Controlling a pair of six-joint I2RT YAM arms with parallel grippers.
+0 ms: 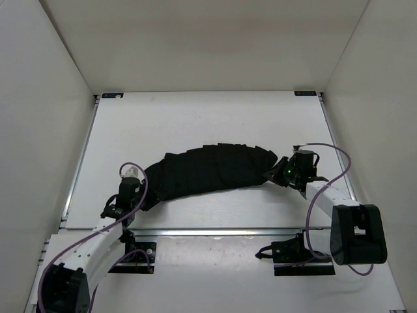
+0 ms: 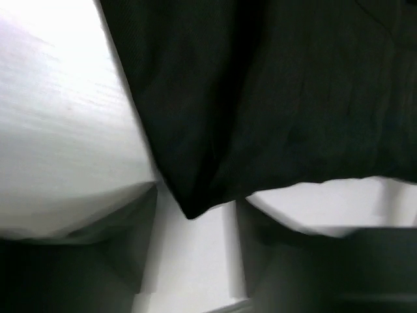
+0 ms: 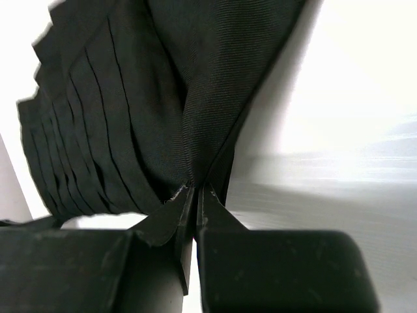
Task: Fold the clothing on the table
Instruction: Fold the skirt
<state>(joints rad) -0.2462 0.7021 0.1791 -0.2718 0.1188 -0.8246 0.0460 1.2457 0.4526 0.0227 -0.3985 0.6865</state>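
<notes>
1. Worktop: white, flat and rail-edged. It carries everything listed below.
2. Clothing: black and pleated, lying flat at mid-worktop in a shallow arch. Both ends curve toward the near edge, and stepped pleat edges run along the far side. It spans from one pincer to the other.
3. Right arm: reaches in from the near right, with its wrist at the clothing's right end.
4. Left arm: reaches in from the near left, with its wrist at the clothing's left end.
5. Right pincer: in my wrist view it is clamped tight on a fold at the clothing's edge. The fabric and pleats fan away from the grip.
6. Left pincer: low over the worktop at the left tip of the clothing. My wrist view here is blurred. The fingers stand partly apart, and a corner of the clothing points down into the gap between them. Bare worktop shows beside that corner, and I see nothing pinched.
7. Purple cables: one loops along each arm.
8. Black marks: one small mark at each far corner of the worktop.
</notes>
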